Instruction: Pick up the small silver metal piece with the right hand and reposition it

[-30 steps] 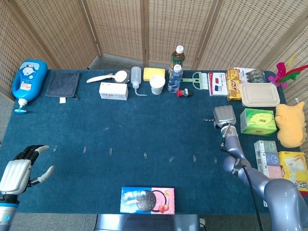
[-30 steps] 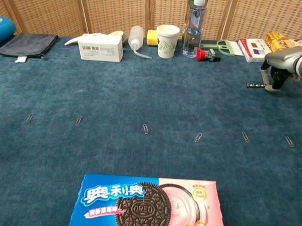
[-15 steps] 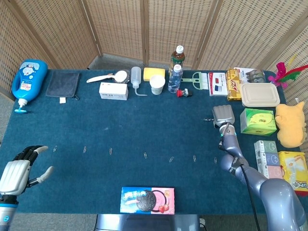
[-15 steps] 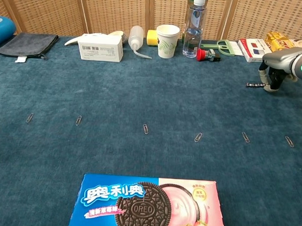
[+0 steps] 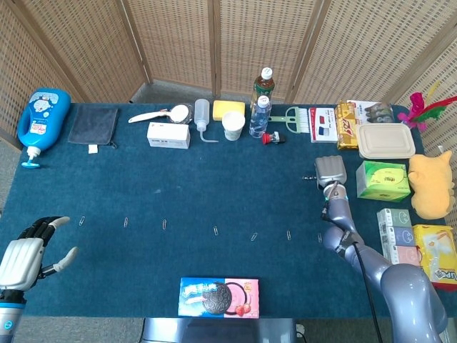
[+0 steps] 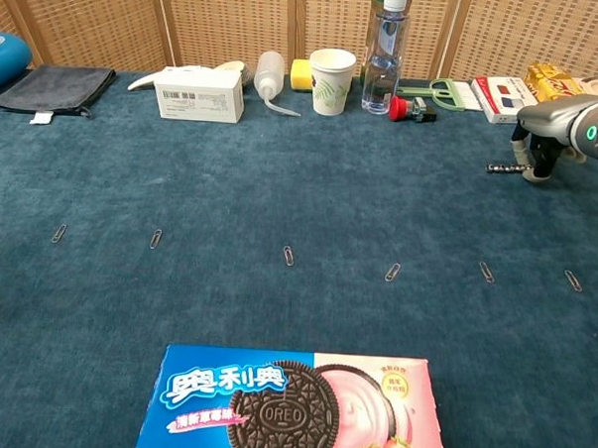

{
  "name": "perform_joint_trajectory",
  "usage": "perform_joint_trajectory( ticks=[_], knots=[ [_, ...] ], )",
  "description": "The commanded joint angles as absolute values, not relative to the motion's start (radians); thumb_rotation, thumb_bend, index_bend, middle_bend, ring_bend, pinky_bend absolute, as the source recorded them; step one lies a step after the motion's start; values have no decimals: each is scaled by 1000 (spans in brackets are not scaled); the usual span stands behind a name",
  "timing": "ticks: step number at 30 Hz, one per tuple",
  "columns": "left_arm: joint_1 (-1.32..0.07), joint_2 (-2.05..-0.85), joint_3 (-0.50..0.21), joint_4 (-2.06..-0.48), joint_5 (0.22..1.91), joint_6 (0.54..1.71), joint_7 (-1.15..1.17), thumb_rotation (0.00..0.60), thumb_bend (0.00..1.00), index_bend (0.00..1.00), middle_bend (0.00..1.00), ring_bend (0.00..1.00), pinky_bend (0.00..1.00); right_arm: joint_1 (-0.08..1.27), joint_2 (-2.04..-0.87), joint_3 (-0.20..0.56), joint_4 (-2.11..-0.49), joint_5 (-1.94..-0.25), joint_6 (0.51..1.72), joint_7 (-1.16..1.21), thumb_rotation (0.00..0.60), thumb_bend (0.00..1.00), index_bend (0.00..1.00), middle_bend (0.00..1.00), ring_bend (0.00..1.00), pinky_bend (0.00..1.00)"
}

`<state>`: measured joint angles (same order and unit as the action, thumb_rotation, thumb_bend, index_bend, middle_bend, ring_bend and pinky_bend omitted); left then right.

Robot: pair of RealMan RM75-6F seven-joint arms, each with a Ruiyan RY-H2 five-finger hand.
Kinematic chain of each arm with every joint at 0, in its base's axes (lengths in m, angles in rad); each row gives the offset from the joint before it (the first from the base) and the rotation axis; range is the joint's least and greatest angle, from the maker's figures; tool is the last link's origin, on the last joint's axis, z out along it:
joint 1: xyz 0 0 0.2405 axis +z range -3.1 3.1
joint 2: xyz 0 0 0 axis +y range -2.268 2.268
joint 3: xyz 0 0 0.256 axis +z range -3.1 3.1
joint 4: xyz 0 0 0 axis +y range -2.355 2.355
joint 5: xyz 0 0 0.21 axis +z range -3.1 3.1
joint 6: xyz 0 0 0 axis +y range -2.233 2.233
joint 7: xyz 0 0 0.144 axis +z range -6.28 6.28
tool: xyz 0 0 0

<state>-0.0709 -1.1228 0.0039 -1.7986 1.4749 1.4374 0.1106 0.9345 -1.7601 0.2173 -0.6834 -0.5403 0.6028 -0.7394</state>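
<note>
Nearest: glossy Oreo box (image 6: 286, 407), flat, at front edge of fuzzy blue table cloth (image 6: 281, 184). Beyond, thin wire paper clips (image 6: 288, 255) strung in a row. Left hand (image 5: 25, 254) low at front-left corner, white-backed, fingers spread, holding nothing. Further back on right, right hand (image 6: 541, 130) metallic grey, fingers curled down pinching small silver metal piece (image 6: 502, 166), a slim rod just over cloth. Green tissue box (image 5: 383, 180) just beside. Far row: paper cup (image 6: 331, 81), clear bottle (image 6: 383, 54), white carton (image 6: 198, 93).
</note>
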Motion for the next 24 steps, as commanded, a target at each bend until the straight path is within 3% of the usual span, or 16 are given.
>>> perform_joint_trajectory(
  ticks=[1, 13, 24],
  knots=[
    [-70, -1123, 4, -1797, 1475, 1438, 109, 77, 355, 183, 196, 143, 228, 937, -1760, 220, -690, -533, 609, -749, 600, 451, 568, 720, 832, 667],
    [-71, -1124, 2, -1796, 1479, 1442, 106, 78, 355, 179, 196, 143, 228, 927, -1687, 236, -822, -558, 681, -733, 600, 477, 601, 727, 837, 674],
    [-71, -1124, 1, -1800, 1487, 1448, 107, 77, 355, 178, 196, 142, 228, 883, -1531, 234, -1125, -638, 807, -698, 600, 483, 603, 730, 839, 677]
  ],
)
